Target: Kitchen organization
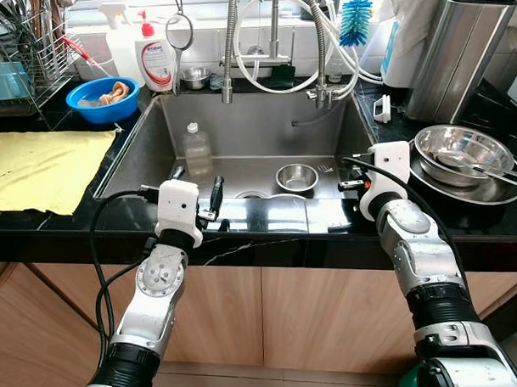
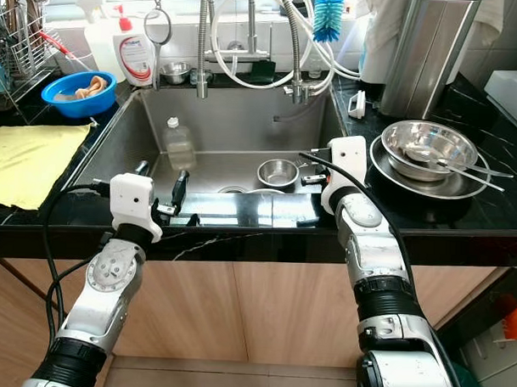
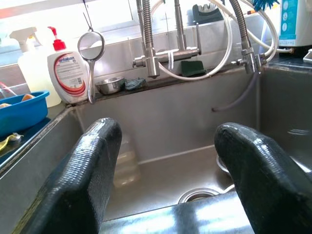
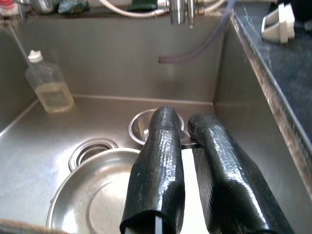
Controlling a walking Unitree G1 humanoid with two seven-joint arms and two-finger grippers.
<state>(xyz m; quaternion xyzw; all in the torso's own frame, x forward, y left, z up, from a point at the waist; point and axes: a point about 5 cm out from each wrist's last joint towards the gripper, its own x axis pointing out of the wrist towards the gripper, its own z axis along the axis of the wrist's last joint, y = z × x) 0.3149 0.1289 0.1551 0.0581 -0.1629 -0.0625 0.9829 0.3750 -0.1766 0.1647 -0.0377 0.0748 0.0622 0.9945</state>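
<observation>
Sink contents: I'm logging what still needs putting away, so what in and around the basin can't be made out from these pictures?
- Large steel bowl by the drain: in the eye views the front counter edge hides most of it.
- Small steel bowl: the right gripper covers part of it in the right wrist view.
- Blue basin: its contents are too small to identify.
- Small print on the soap bottle label: too small to read.

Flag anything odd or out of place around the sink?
Mild oddity: a clear plastic bottle with some yellowish liquid stands upright inside the sink, beside a small steel bowl and a bigger steel bowl. No spills or damage visible.
</observation>
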